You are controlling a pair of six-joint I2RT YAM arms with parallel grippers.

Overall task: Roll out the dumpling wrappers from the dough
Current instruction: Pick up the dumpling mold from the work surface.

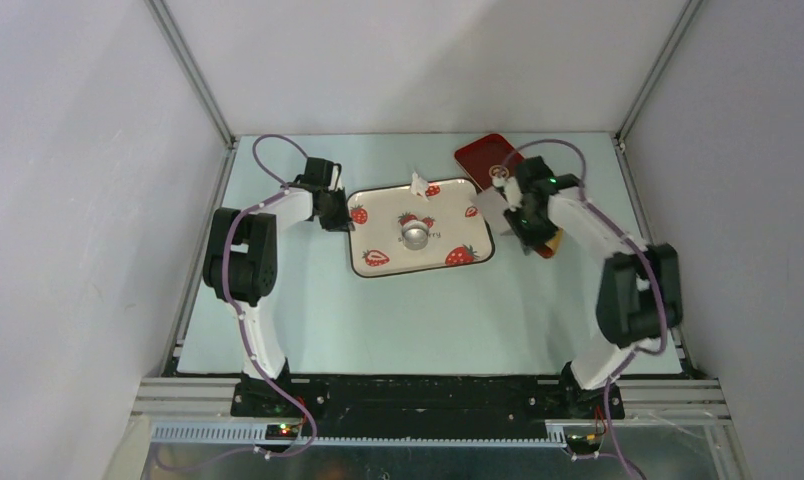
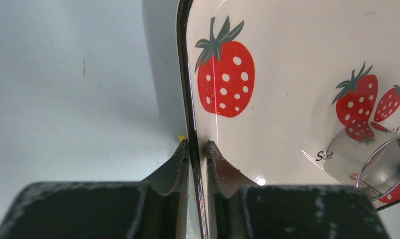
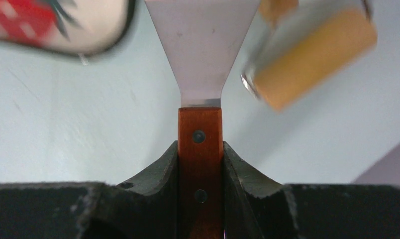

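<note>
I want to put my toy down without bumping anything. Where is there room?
The wide bare table strip between the strawberry tray and the near edge is free. Crowded at far right: red tray, right claw holding a spatula, rolling pin.

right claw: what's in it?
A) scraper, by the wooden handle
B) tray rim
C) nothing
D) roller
A: in the right wrist view the right claw is shut on the wooden handle of the scraper, while the roller lies beside the blade, outside the claw.
</note>
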